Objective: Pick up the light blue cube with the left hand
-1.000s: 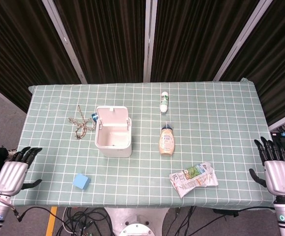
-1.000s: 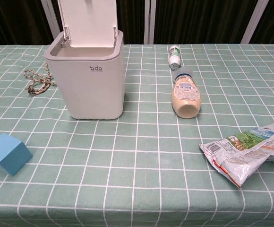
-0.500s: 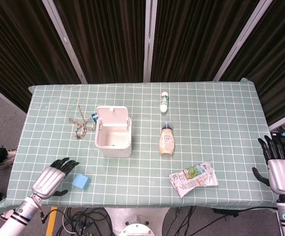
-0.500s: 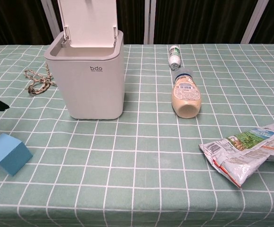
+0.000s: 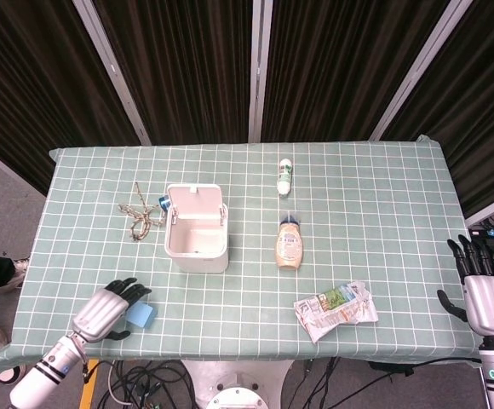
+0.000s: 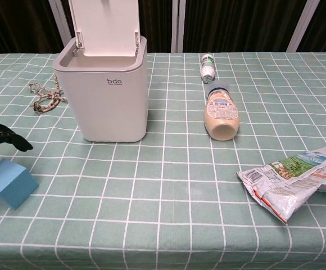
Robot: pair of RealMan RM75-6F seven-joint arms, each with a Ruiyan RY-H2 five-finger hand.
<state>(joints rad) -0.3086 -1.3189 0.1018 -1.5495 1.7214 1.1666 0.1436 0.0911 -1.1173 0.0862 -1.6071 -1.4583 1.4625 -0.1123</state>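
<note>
Light blue cube [image 5: 141, 315]: head view, on tablecloth near front-left of white bin [image 5: 197, 228]. Left hand [image 5: 102, 311] just beside cube, fingers spread, holding nothing. Right hand [image 5: 487, 298] far right of bin, fingers apart, empty. Chest view: cube [image 6: 9, 183] front-left of bin [image 6: 105, 93]; dark fingertips [image 6: 5, 138] above cube, apart.
</note>
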